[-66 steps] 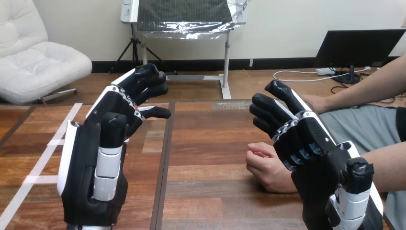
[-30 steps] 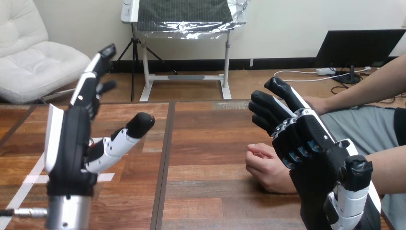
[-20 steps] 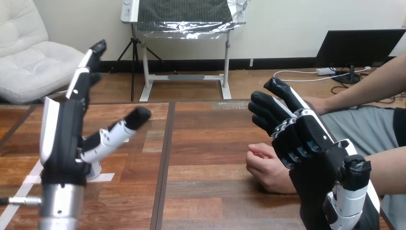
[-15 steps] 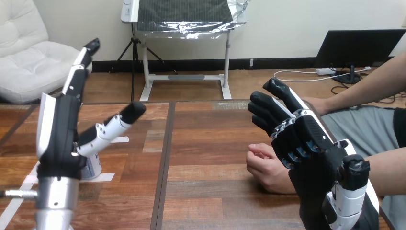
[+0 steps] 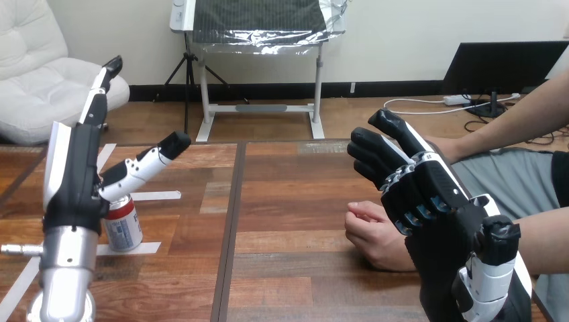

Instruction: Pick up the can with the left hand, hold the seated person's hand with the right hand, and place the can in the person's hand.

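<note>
Presently, the left hand (image 5: pixel 72 176) is standing raised at the 9 o'clock side of the wooden table (image 5: pixel 295 194), spread wide: its fingers (image 5: pixel 100 87) are pointing straight up toward 12 o'clock and its thumb (image 5: pixel 149 161) is reaching out toward 2 o'clock, gripping nothing. The can (image 5: pixel 123 224) is standing upright on the table at roughly 4 o'clock from that palm, directly beneath the thumb and partly hidden behind the hand; whether the hand is touching it cannot be told. The can is sitting beside strips of white tape (image 5: pixel 156 195) that are lying on the boards. At the 3 o'clock side, the right hand (image 5: pixel 429 191) is hanging above the table with its back showing, its fingers (image 5: pixel 370 142) loosely bent and pointing toward 11 o'clock, closing on nothing. The person's hand (image 5: pixel 373 235) is resting on the table as a loose fist at about 8 o'clock from the right hand, just beside it; contact between the two cannot be confirmed. The person's forearm (image 5: pixel 545 235) is running off toward 3 o'clock behind the robot's right arm.
</note>
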Robot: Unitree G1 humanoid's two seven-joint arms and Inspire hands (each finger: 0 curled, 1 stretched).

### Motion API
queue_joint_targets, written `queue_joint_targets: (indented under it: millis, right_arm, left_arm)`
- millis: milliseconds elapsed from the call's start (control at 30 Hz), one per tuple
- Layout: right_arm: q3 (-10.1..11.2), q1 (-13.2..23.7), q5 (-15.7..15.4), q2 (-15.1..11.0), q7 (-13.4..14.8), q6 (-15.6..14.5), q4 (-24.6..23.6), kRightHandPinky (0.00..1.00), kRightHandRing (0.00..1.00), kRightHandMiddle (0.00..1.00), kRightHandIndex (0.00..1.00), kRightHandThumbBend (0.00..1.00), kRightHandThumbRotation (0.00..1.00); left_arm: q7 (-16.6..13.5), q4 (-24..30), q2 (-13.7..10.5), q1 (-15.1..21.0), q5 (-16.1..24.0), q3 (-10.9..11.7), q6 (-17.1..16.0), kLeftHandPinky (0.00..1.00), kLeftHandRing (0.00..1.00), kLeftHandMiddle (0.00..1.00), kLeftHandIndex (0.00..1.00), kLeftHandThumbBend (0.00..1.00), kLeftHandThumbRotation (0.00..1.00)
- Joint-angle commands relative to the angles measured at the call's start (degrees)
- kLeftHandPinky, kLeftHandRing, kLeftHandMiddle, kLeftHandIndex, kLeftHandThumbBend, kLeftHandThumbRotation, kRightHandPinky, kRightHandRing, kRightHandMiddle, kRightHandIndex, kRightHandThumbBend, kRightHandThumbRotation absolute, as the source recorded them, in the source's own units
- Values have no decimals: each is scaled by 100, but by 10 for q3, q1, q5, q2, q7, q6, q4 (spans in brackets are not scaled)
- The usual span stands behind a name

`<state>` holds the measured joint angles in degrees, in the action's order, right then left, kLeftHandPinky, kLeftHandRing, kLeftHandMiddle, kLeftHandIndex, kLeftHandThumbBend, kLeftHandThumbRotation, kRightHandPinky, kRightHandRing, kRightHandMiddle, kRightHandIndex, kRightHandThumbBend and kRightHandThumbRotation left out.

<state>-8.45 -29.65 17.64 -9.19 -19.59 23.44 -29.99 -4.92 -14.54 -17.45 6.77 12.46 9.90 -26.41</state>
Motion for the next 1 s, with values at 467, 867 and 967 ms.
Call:
queue_joint_targets:
  millis: [467,867,967]
  right_arm:
    - [5,30,-4,6,0,12,-3,94,90,89,92,83,100]
    - [6,27,-10,7,3,12,-6,93,89,88,91,83,100]
    - [6,26,-11,7,4,13,-6,93,89,88,91,83,100]
  left_arm:
    - [-18,-178,-61,137,39,-15,32,90,94,94,95,94,56]
    - [-29,-271,-86,185,66,-35,48,85,92,93,95,94,57]
    - [-32,-292,-91,195,72,-41,50,83,91,92,94,94,57]
